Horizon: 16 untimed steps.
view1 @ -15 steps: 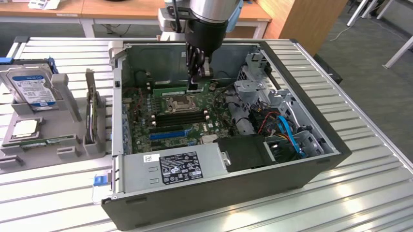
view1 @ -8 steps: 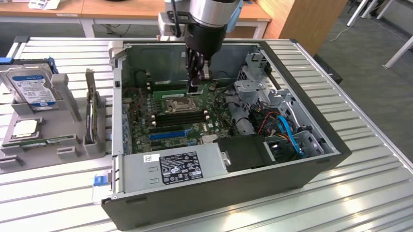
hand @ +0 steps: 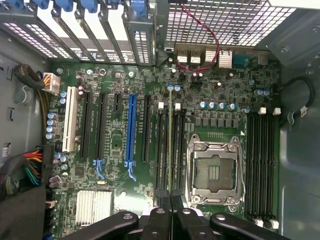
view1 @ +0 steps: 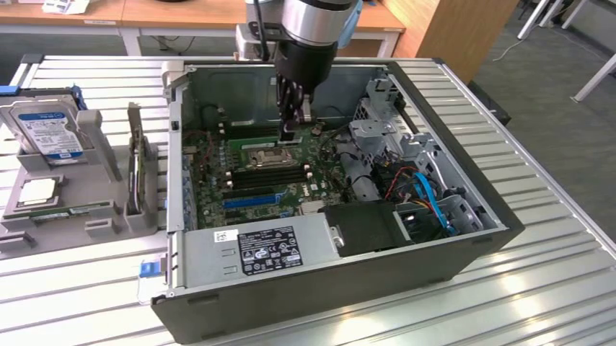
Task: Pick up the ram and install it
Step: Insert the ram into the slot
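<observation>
My gripper [view1: 293,130] reaches down into the open computer case [view1: 462,238], over the motherboard [view1: 288,191]. It is shut on the ram [hand: 171,150], a thin green stick seen edge-on in the wrist view, running out from between the black fingers [hand: 159,216]. The ram lies along the black memory slots [hand: 161,150] beside the empty CPU socket [hand: 215,172]. In the exterior view the ram [view1: 258,141] is a green strip just beyond the socket [view1: 265,155]. I cannot tell whether it sits in a slot or hangs just above it.
A grey holder [view1: 97,223] at the exterior view's left carries a hard drive [view1: 43,130], a CPU chip [view1: 37,191] and another green stick [view1: 69,211]. Inside the case are a blue slot [hand: 131,130], the power supply [view1: 260,249], drive cages and cables [view1: 423,191].
</observation>
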{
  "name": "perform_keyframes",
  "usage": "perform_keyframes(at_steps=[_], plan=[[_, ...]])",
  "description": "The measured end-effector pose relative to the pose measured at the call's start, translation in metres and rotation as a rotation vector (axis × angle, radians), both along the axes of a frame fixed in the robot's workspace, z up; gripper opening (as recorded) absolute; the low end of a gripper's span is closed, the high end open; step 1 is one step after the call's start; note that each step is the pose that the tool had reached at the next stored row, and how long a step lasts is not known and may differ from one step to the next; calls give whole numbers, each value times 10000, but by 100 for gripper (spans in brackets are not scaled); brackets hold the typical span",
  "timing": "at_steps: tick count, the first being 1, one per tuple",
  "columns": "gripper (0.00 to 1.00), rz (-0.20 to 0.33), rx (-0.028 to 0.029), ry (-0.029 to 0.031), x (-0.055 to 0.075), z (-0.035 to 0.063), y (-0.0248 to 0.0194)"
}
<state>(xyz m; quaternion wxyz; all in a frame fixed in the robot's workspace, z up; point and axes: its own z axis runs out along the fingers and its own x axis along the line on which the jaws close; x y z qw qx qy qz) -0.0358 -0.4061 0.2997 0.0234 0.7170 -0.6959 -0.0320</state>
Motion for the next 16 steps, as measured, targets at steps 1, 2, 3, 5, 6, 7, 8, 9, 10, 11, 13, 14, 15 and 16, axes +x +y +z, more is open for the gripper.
perform_keyframes(at_steps=[1, 2, 3, 5, 6, 7, 8, 9, 10, 11, 13, 14, 15, 16], plan=[[11, -1, 0, 1, -1, -6, 0], [11, -1, 0, 0, -1, -12, 0], [11, -2, 1, 0, -1, -18, 0], [11, -3, 1, 0, -2, -27, 0], [11, -3, 0, 0, -2, -32, 0], [11, -3, 1, 0, -2, -37, 0], [11, -4, 1, 0, -2, -42, 0], [11, -4, 0, 0, -2, -46, 0], [11, -4, 0, 0, -2, -51, 0], [11, -5, 0, 0, -2, -56, 0], [11, -6, 1, 0, -2, -67, 0], [11, -7, 0, 1, -2, -73, 0], [11, -8, 0, 1, -2, -80, 0], [11, -9, 0, 0, -2, -86, 0]])
